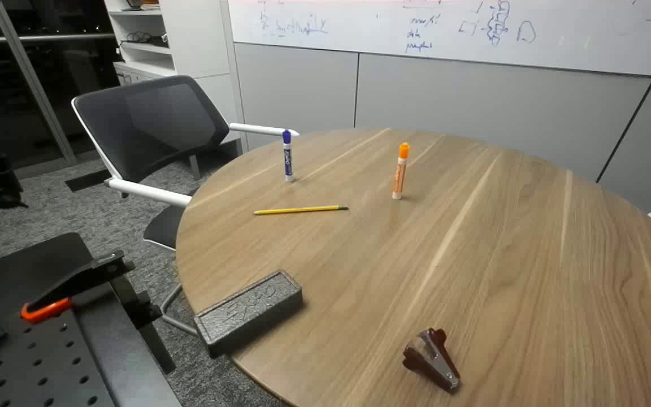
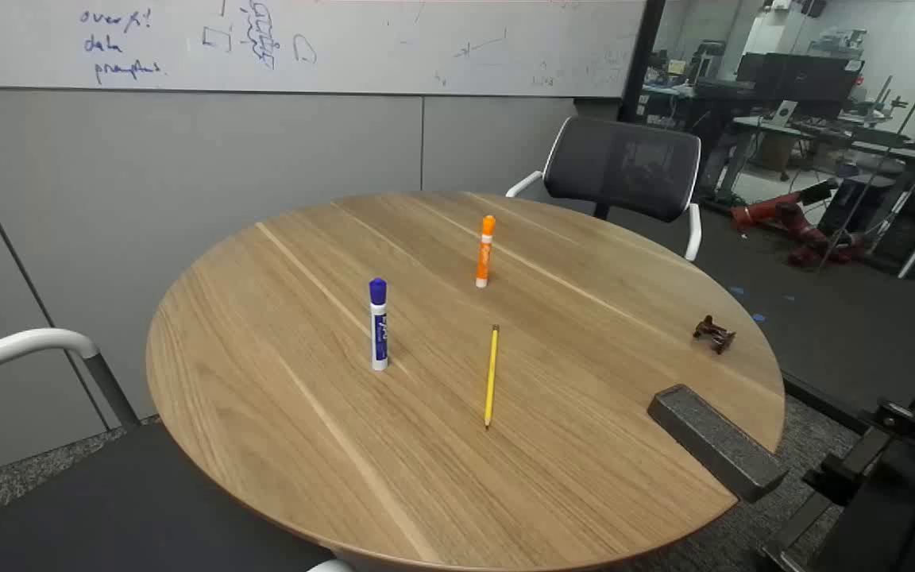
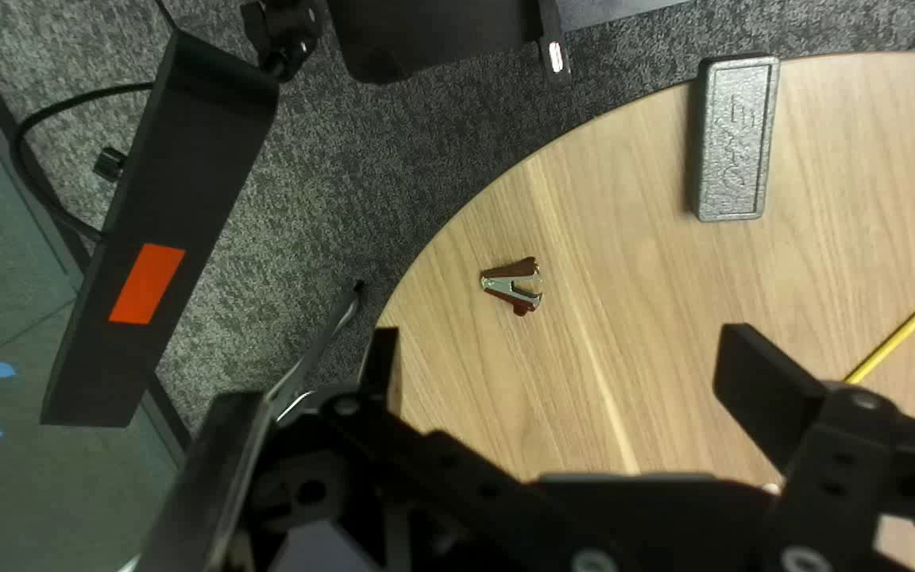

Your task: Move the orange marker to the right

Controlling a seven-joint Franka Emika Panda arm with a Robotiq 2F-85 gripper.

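The orange marker [image 1: 400, 176] stands upright on the round wooden table, white end down and orange cap up. It also stands in an exterior view [image 2: 484, 256], beyond the yellow pencil and the blue-and-white marker. My gripper [image 3: 565, 361] shows only in the wrist view. Its two black fingers are wide apart with nothing between them but a view of the table far below. In the wrist view the orange marker is not recognisable; a small white spot shows beside the right finger, and I cannot tell what it is. The gripper is apart from everything on the table.
A blue-and-white marker [image 1: 287, 157] stands upright on the table [image 1: 506, 271]. A yellow pencil [image 1: 301, 210] lies near it. A grey eraser [image 1: 252, 310] sits at the table edge. A brown staple remover [image 3: 515, 286] lies near the edge. Chairs [image 2: 624, 167] stand around the table.
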